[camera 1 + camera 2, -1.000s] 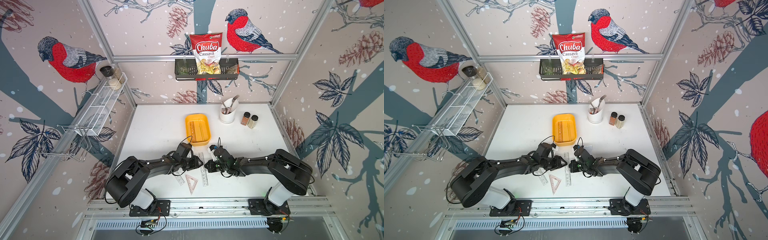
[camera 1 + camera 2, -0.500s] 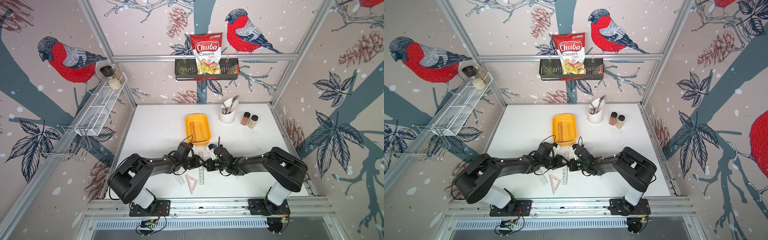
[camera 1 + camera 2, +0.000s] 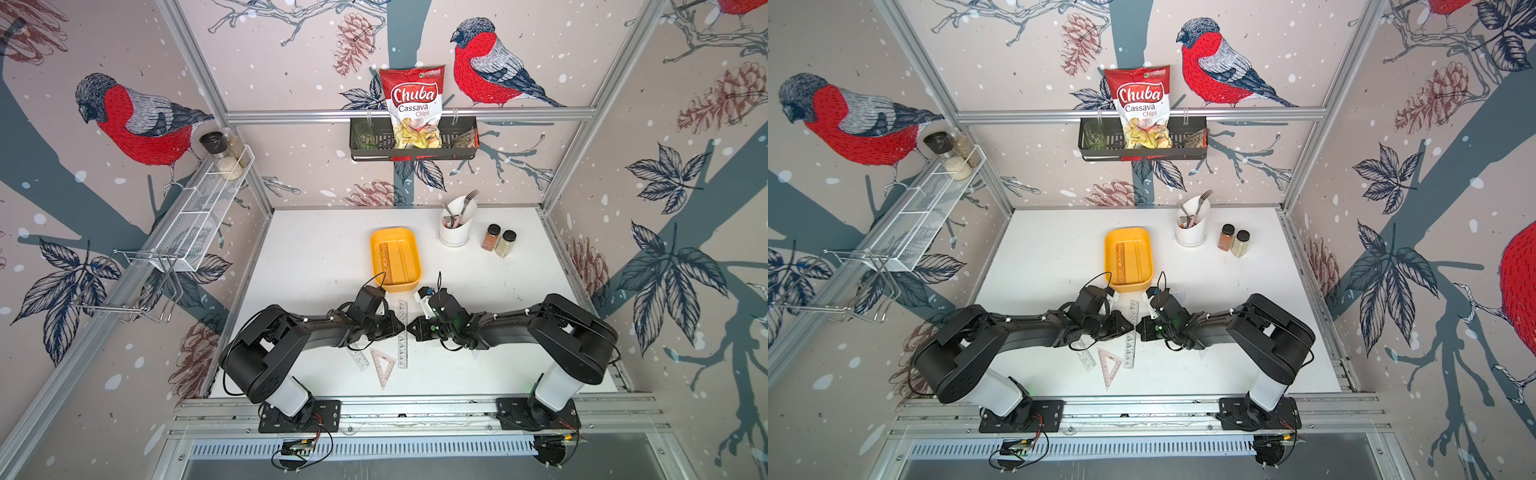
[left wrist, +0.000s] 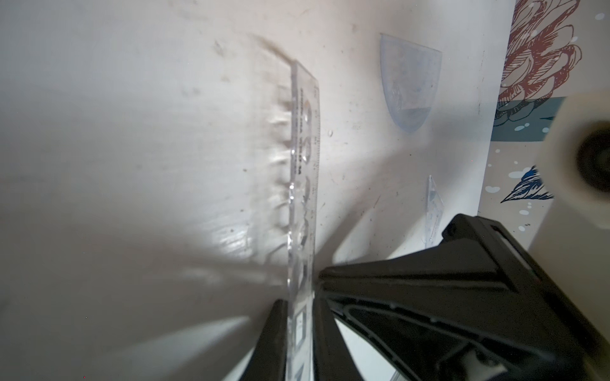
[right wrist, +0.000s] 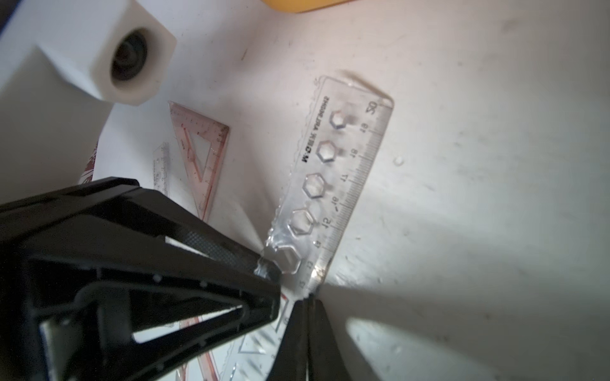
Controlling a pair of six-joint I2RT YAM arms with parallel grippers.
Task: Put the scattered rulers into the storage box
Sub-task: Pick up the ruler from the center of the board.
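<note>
The stencil ruler (image 3: 403,353) is located on the table (image 3: 311,270), just near of the box (image 3: 417,266), between the two grippers. It is tilted with one long edge raised and is clamped between the fingers (image 4: 275,336) of the left gripper (image 3: 401,328). The right gripper (image 3: 410,328) is closed on nothing: its fingers (image 5: 293,346) are pressed together and the tip is set against the opposite ruler edge. A second ruler (image 3: 388,262) is laid inside the box. A set square (image 3: 382,365) and a short ruler (image 3: 359,358) are laid flat at the near left. A protractor (image 4: 409,82) is seen on the table to the right.
</note>
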